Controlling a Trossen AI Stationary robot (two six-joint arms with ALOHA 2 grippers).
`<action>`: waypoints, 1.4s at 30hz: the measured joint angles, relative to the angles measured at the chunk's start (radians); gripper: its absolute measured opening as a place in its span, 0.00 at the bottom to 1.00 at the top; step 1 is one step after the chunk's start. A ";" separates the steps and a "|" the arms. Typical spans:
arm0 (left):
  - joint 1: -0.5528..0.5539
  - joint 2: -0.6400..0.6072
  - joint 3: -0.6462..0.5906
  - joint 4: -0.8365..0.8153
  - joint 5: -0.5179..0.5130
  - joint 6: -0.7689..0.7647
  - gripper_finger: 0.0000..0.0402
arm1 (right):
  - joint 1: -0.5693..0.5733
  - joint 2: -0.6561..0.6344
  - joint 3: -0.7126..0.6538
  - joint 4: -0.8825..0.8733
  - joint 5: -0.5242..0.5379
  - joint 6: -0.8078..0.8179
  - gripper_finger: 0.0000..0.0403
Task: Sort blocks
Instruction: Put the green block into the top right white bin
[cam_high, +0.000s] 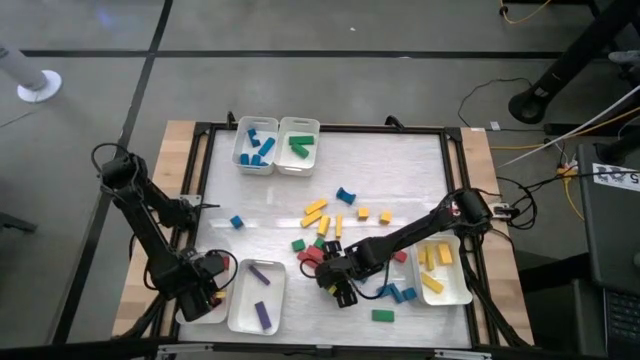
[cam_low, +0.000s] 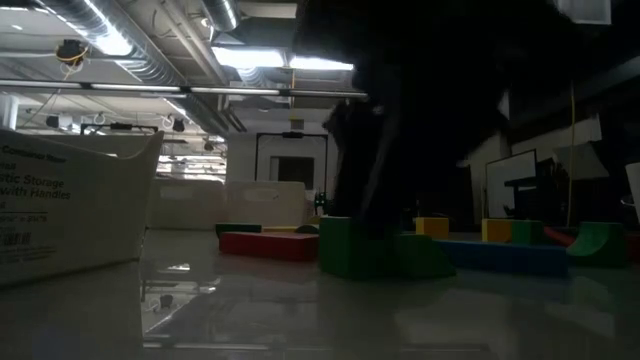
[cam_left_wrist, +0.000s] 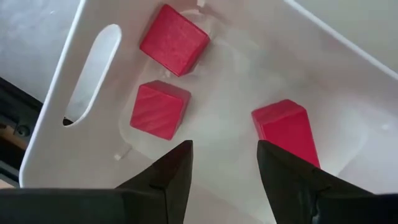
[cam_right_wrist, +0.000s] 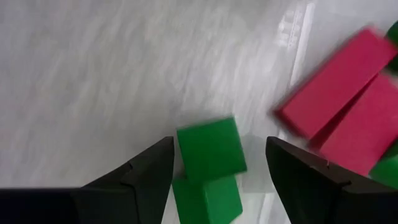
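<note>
Right wrist view showed the released right end effector (cam_right_wrist: 219, 171) straddling a green block (cam_right_wrist: 210, 149); closing appeared next. Left end effector (cam_left_wrist: 224, 168) hung released over red blocks (cam_left_wrist: 172, 38).

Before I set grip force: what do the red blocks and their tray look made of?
Red blocks: probably painted wood, judging by the matte faces with faint grain-like streaks; matte plastic is possible. Tray: moulded white plastic, going by its smooth semi-gloss walls and cut-out handle slot.

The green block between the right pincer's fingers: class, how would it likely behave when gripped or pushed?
The green block looks solid and flat-faced, so probably stiff, unlikely to roll. On the glossy table it may slide if the open right pincer nudges it.
</note>
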 joint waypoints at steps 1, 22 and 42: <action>0.000 0.000 0.000 -0.001 0.000 0.000 0.42 | 0.000 0.008 0.000 -0.003 0.000 0.000 0.63; 0.000 -0.102 0.002 0.003 -0.050 0.006 0.42 | -0.046 0.037 0.113 -0.073 -0.007 -0.040 0.33; 0.099 -0.184 0.002 -0.019 -0.408 0.344 0.42 | -0.470 0.036 0.462 -0.116 0.234 -0.561 0.38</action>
